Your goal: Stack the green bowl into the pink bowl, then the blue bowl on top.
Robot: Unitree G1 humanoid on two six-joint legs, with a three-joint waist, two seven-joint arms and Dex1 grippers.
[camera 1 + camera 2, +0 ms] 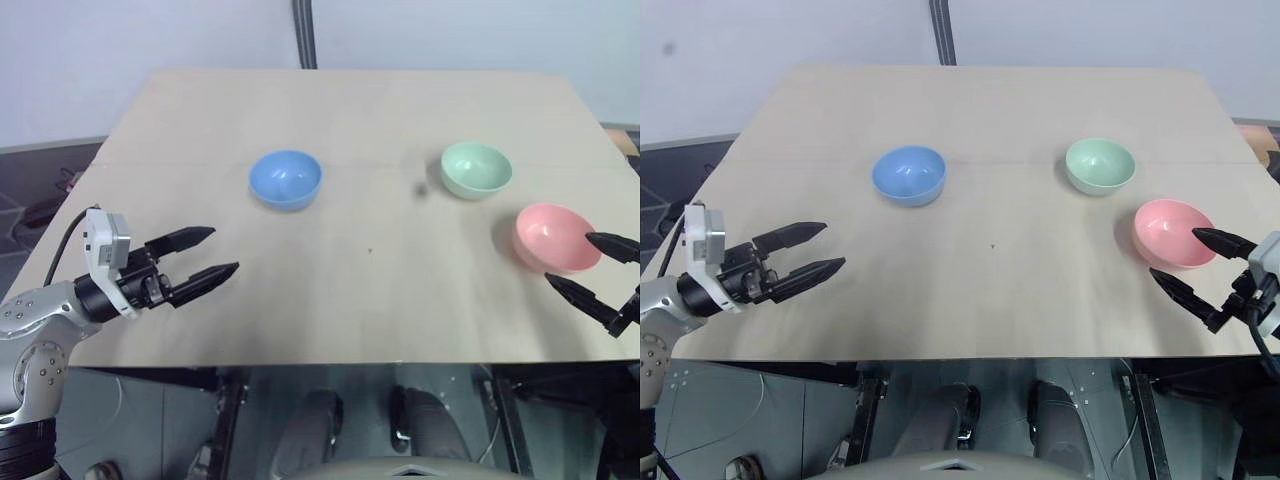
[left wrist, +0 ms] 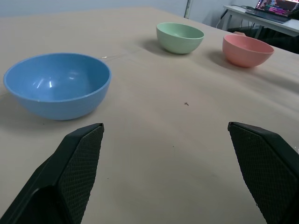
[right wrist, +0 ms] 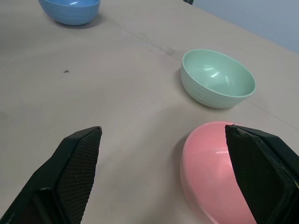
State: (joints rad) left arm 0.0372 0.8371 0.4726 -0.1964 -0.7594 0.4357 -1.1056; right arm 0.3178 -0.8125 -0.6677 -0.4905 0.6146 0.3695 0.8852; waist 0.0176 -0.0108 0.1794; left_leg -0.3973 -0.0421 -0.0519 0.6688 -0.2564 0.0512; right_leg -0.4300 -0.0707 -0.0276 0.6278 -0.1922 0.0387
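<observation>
Surface: one pale wooden table (image 1: pixel 360 300), plain top with a faint seam running left to right across the middle and a few tiny dark specks; pale wall behind it with a dark vertical cable (image 1: pixel 304 32) at the far edge; grey floor on the left side; in the left wrist view, a desk with a lit laptop (image 2: pixel 279 8) in the room beyond the table. Containers: three small round plastic bowls, all upright, all empty, none nested. Blue bowl (image 1: pixel 286 178) sits left of centre, on the far half of the table. Green bowl (image 1: pixel 476 169) sits right of centre, at about the same depth, well apart from the blue one. Pink bowl (image 1: pixel 556 237) sits near the right edge, nearer than the green bowl and just beside it. Left gripper (image 1: pixel 203 257): over the near left part of the table, pointing toward the middle, fingers spread, holding nothing; the blue bowl lies beyond and to the right of it, apart from it. Right gripper (image 1: pixel 590 267): at the near right edge, fingers spread wide, holding nothing; the pink bowl lies close in front of its tips, one fingertip (image 1: pixel 612 243) over the bowl's right rim, contact not discernible
</observation>
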